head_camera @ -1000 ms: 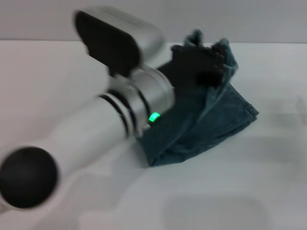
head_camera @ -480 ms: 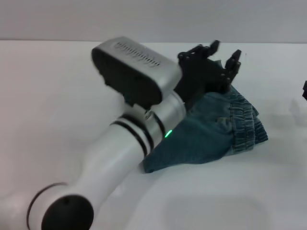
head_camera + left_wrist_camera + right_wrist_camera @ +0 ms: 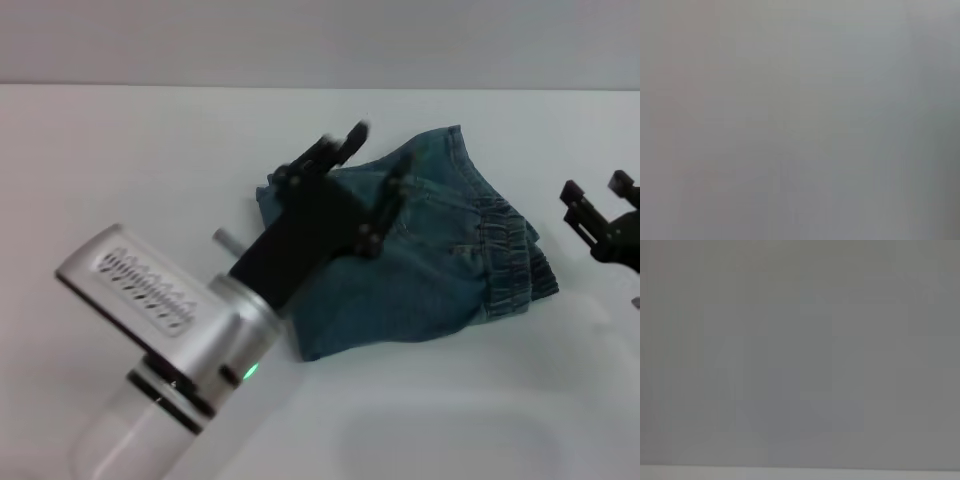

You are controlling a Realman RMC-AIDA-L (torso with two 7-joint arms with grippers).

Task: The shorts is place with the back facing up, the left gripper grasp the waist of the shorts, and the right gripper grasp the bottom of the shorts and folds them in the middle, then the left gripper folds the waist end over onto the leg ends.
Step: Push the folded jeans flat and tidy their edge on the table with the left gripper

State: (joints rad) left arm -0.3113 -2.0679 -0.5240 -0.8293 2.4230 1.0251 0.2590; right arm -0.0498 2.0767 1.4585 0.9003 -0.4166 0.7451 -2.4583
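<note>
The shorts (image 3: 430,270) lie folded into a compact teal-blue bundle on the white table (image 3: 120,160) in the head view. The ruffled waist (image 3: 512,262) rests on top at the bundle's right side. My left gripper (image 3: 375,165) hangs open above the bundle's left part, holding nothing, its silver arm with the green light reaching down to the lower left. My right gripper (image 3: 595,195) is open at the right edge, apart from the cloth. The leg ends are hidden under the fold. Both wrist views show only blank grey.
The white table spreads around the bundle on all sides, with a grey wall (image 3: 320,40) behind its far edge.
My left gripper let go of the waist, which now lies folded over on the right, and the arm drew back to the left and toward me. The right gripper came into view at the right edge.
</note>
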